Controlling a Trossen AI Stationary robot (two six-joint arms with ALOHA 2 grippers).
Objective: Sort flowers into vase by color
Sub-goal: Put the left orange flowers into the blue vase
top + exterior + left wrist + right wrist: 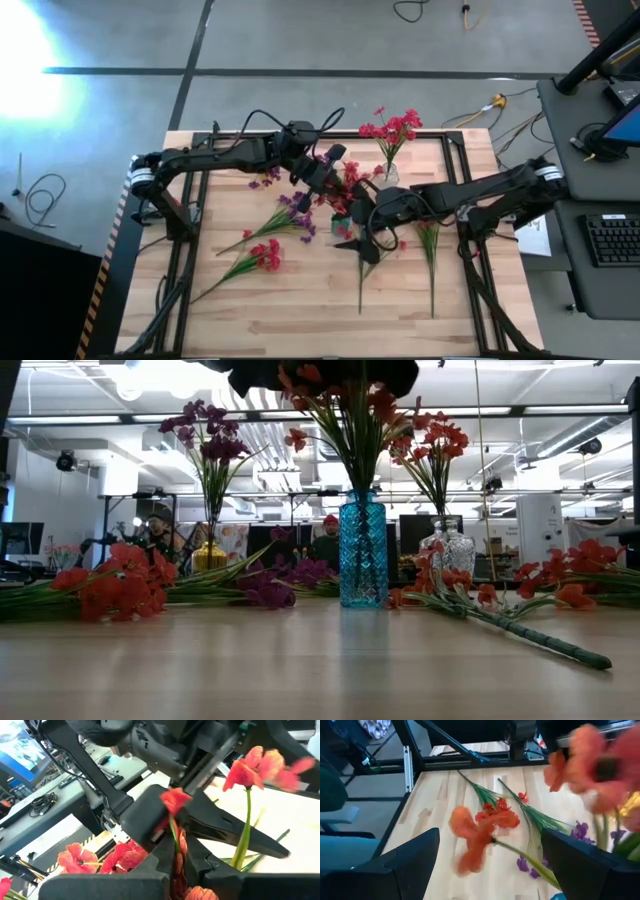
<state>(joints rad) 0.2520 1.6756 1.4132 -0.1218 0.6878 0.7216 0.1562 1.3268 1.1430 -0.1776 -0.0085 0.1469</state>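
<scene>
Our left gripper [322, 172] is clamped on a red flower [175, 800], thin stem running straight up between the jaws, right over the blue vase [362, 550] mid-surface, so we judge the coming move turns on that stem staying vertical above the vase mouth. Our right gripper [368, 228] hangs wide and empty just beside the vase, nearer the loose red sprigs [428, 245] lying lengthwise on the surface. Purple sprigs [290, 218] lie on the left arm's side.
</scene>
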